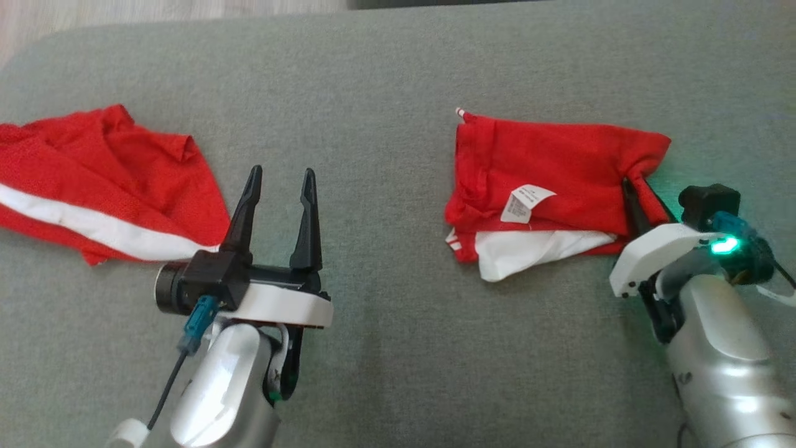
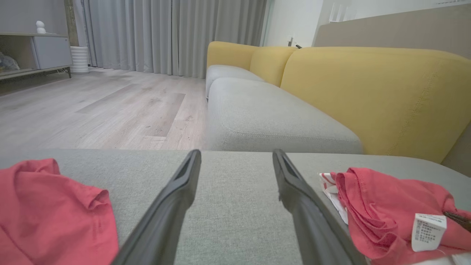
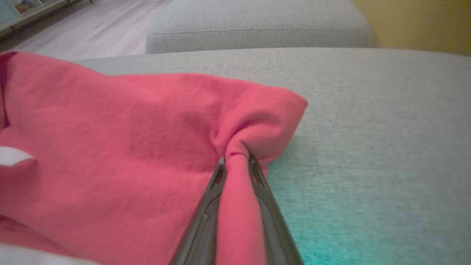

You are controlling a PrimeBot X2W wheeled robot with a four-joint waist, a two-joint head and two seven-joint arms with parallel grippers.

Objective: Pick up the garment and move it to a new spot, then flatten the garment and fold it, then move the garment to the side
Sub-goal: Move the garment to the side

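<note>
A folded red and white garment (image 1: 547, 180) with a white label lies on the grey cushion at the right. My right gripper (image 1: 635, 186) is shut on its right edge; the right wrist view shows red cloth (image 3: 147, 147) bunched and pinched between the two dark fingers (image 3: 209, 206). The garment (image 2: 390, 209) also lies at the lower right of the left wrist view. My left gripper (image 1: 281, 177) stands open over bare cushion in the middle, holding nothing, its fingers (image 2: 173, 206) spread apart.
A second red garment with a white stripe (image 1: 106, 186) lies at the left, close to my left gripper. The grey cushion (image 1: 398, 81) stretches between them. A yellow-backed sofa (image 2: 368, 92) and wooden floor (image 2: 92, 106) lie beyond.
</note>
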